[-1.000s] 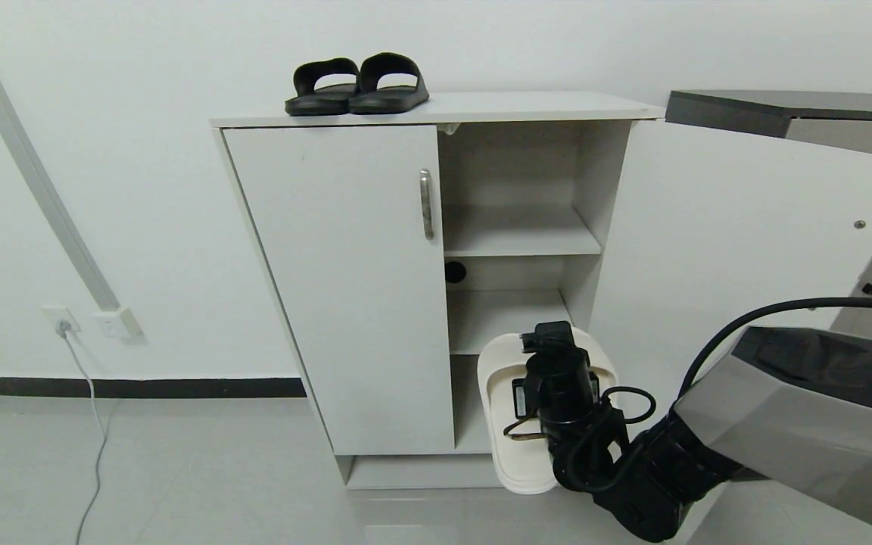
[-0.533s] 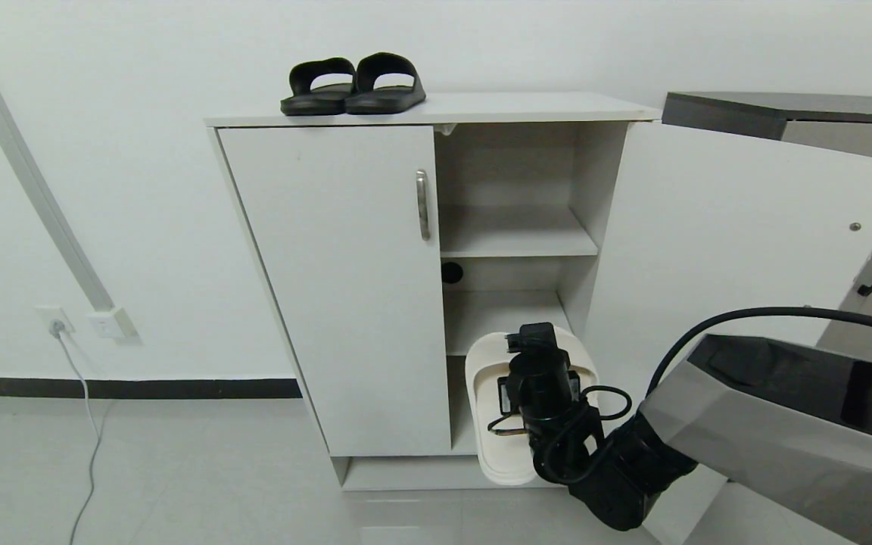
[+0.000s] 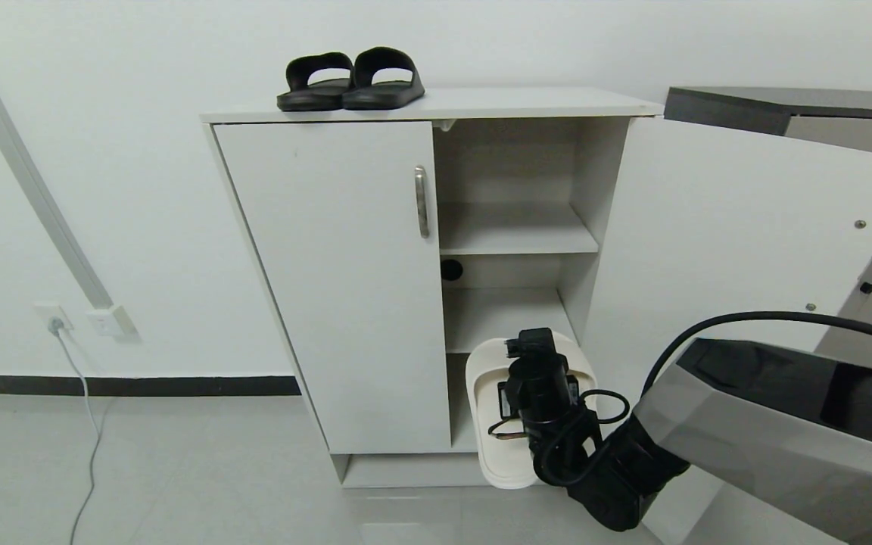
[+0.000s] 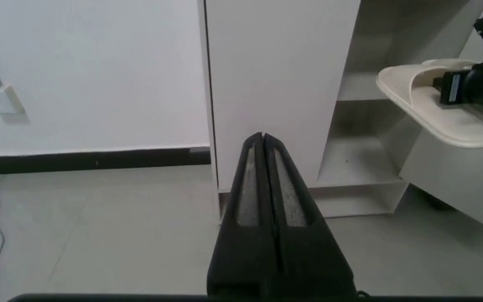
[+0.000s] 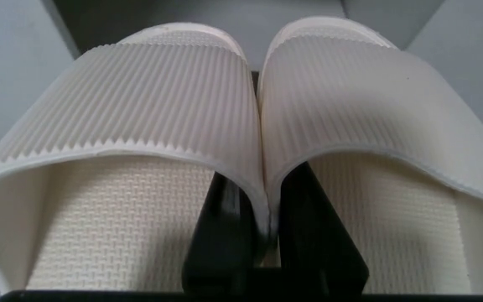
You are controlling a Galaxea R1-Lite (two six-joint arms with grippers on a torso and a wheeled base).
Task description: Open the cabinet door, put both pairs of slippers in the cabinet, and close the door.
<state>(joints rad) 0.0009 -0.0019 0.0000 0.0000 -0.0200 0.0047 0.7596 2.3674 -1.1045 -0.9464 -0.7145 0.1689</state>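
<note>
Now the right gripper (image 5: 268,239), clamping the white slippers (image 3: 490,424), is edging closer to the open cabinet (image 3: 330,288), nearing placement inside; the black slippers (image 3: 353,76) are waiting on top

The cream slippers (image 5: 166,126) look like soft moulded foam or rubber with a matt finish. Their straps are finely ribbed and the footbeds carry a small waffle grain. The right gripper (image 5: 262,243) has smooth black plastic fingers (image 5: 317,235) with a slight sheen. The left gripper (image 4: 262,143) has black fingers (image 4: 250,193) inlaid with grey, grainy pads, perhaps rubber. The black slippers (image 3: 351,79) look matt and rubbery. The cabinet (image 3: 330,288) is smooth white laminate board, and its handle (image 3: 421,202) is brushed metal. The floor (image 3: 179,484) is pale glossy tile.
</note>
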